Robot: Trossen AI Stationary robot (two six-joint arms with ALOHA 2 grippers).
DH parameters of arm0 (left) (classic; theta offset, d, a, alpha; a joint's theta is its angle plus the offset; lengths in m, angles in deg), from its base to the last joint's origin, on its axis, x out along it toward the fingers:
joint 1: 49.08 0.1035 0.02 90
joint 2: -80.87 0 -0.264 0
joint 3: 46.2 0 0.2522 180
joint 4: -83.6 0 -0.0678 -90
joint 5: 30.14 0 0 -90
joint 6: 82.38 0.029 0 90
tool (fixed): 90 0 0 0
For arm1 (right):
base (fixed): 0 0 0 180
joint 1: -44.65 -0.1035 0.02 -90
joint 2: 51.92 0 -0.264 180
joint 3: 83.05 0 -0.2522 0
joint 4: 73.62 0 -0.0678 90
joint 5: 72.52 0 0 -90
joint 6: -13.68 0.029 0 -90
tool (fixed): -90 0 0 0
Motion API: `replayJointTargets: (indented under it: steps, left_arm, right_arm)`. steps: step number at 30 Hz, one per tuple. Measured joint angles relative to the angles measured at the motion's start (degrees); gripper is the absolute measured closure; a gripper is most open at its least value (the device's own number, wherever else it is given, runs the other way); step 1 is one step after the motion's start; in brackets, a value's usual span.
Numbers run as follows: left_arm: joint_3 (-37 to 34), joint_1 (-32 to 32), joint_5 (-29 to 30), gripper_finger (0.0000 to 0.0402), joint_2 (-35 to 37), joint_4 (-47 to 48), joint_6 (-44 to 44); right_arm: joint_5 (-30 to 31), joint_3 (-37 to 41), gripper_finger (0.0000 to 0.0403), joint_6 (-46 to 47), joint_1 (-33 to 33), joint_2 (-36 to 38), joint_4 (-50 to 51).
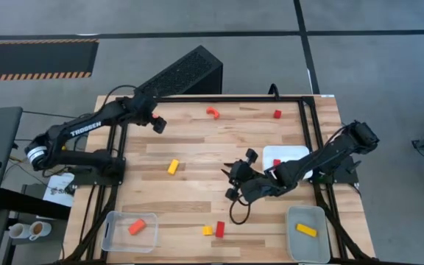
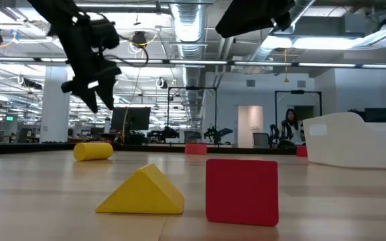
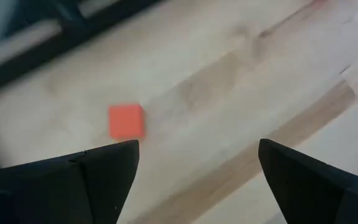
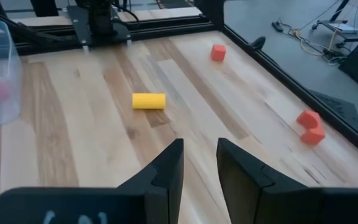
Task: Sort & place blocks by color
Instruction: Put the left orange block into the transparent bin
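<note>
My left gripper [image 1: 157,124] hangs open over the far left part of the table, above an orange cube [image 3: 126,121] that the arm hides from above. My right gripper [image 1: 230,184] hovers over the table's middle with its fingers [image 4: 200,149] a little apart, holding nothing. Lying flat on the wood are a yellow cylinder [image 1: 173,167], an orange arch [image 1: 212,112], a red cube [image 1: 277,114], and near the front edge a yellow wedge [image 2: 143,192] beside a red block [image 2: 242,189].
A clear tray [image 1: 129,231] at the near left holds an orange block [image 1: 137,226]. Another tray [image 1: 308,234] at the near right holds a yellow bar [image 1: 306,230]. A white tray [image 1: 285,156] lies under the right arm, with a red piece [image 1: 276,163] showing. Black rails frame the table.
</note>
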Motion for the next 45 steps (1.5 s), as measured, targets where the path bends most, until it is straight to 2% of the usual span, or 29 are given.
replayJointTargets:
  steps: [4, 11, 17, 22, 25, 30, 37, 45]
  left_arm:
    - [0.00, -0.30, -2.60, 0.0085, -5.39, 0.13, -0.18]
    - [1.50, 3.32, -1.89, 0.0085, -14.31, -0.63, 2.79]
    - [6.84, 5.88, -1.36, 0.0085, -21.77, 1.15, 5.21]
    - [13.12, 6.86, 3.09, 0.0085, -26.36, 8.17, 7.60]
    - [15.71, 7.00, 3.73, 0.0085, -26.98, 9.93, 8.74]
    - [16.07, 8.40, 3.34, 0.0085, -27.00, 10.08, 10.69]
    - [12.85, 12.85, 0.47, 0.0085, -27.03, 7.82, 11.11]
    - [9.89, 13.71, -1.71, 0.0085, -27.04, 0.13, 11.11]
  right_arm:
    - [0.02, 0.00, 0.0285, -0.28, 0.20, 0.00, -0.25]
    - [-0.04, 0.00, 0.0284, -1.00, 0.11, 0.00, -0.19]
    - [-1.31, 0.00, 0.0284, -2.01, 0.13, 0.00, -0.22]
    - [-1.71, 0.00, 0.0284, -2.61, -0.36, 0.01, 0.27]
    - [-1.73, 0.00, 0.0284, -3.30, -0.68, 0.02, 0.59]
    - [-1.73, 0.00, 0.0284, -3.45, -0.65, 0.02, 1.35]
    - [-1.79, 0.00, 0.0285, -3.47, -0.75, 0.02, 1.56]
    - [-1.77, 0.00, 0.0285, -3.47, -0.72, 0.02, 1.33]
